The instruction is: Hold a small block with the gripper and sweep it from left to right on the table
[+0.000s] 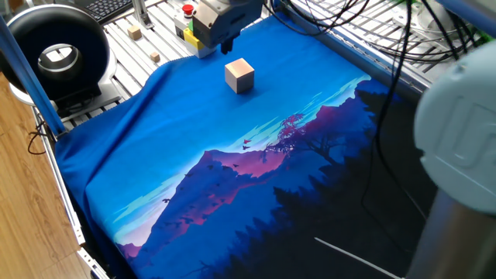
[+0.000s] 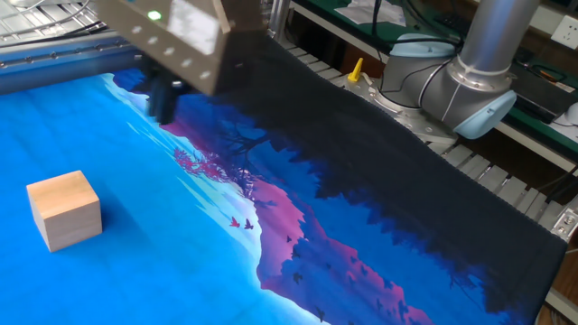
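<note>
The small block (image 1: 239, 75), a plain tan wooden cube, sits alone on the blue cloth of the table (image 1: 155, 155) near its far end. It also shows at the left of the other fixed view (image 2: 63, 209). The gripper (image 1: 226, 49) hangs above the cloth in front of the block and does not touch it. In the other fixed view the gripper (image 2: 163, 106) is motion-blurred, up and to the right of the block. Its short dark jaws look closed together and hold nothing.
Two much smaller wooden cubes (image 1: 135, 32) (image 1: 155, 56) lie on the bare slats at the back left, near a yellow box with a red button (image 1: 184, 17). A black round device (image 1: 54, 50) stands at the left. The arm's base (image 2: 470, 81) and cables stand on the right.
</note>
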Controlling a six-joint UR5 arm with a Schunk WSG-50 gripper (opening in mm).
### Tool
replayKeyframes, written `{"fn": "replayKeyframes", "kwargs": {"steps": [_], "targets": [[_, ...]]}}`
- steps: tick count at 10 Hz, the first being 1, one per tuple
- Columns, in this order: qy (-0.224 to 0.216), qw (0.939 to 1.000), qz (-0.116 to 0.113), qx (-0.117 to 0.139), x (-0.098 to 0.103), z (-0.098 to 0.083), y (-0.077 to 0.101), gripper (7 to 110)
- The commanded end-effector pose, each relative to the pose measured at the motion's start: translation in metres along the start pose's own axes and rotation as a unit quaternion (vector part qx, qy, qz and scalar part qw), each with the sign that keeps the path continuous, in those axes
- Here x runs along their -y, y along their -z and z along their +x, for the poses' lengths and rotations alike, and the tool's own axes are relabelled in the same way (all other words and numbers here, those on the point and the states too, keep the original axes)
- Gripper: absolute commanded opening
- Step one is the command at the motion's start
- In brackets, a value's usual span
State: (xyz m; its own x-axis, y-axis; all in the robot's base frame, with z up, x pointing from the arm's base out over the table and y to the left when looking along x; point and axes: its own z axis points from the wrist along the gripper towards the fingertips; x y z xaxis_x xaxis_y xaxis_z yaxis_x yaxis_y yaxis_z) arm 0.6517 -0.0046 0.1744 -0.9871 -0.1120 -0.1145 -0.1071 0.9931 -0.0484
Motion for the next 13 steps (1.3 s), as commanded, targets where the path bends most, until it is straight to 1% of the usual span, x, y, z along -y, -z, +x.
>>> {"fn": "replayKeyframes", "kwargs": {"steps": [1,2,3,4,6,8,9,10,11,12,13], "targets": [[0.011,0.9998,0.014,-0.006,0.019,-0.013,-0.015,7],[0.014,0.9998,0.014,-0.007,0.022,-0.014,-0.018,7],[0.021,0.9998,0.004,-0.003,0.019,-0.016,-0.019,7],[0.024,0.9997,0.000,0.002,0.020,-0.019,-0.022,22],[0.022,0.9997,0.010,0.008,0.042,-0.022,-0.036,22],[0.012,0.9994,0.032,0.007,0.064,-0.019,-0.042,22],[0.009,0.9992,0.038,0.006,0.073,-0.016,-0.048,22],[0.012,0.9994,0.031,0.013,0.077,-0.016,-0.053,22],[0.015,0.9995,0.015,0.024,0.071,-0.019,-0.053,22],[0.013,0.9995,0.010,0.027,0.068,-0.021,-0.052,44],[0.013,0.9996,0.011,0.024,0.068,-0.019,-0.051,44]]}}
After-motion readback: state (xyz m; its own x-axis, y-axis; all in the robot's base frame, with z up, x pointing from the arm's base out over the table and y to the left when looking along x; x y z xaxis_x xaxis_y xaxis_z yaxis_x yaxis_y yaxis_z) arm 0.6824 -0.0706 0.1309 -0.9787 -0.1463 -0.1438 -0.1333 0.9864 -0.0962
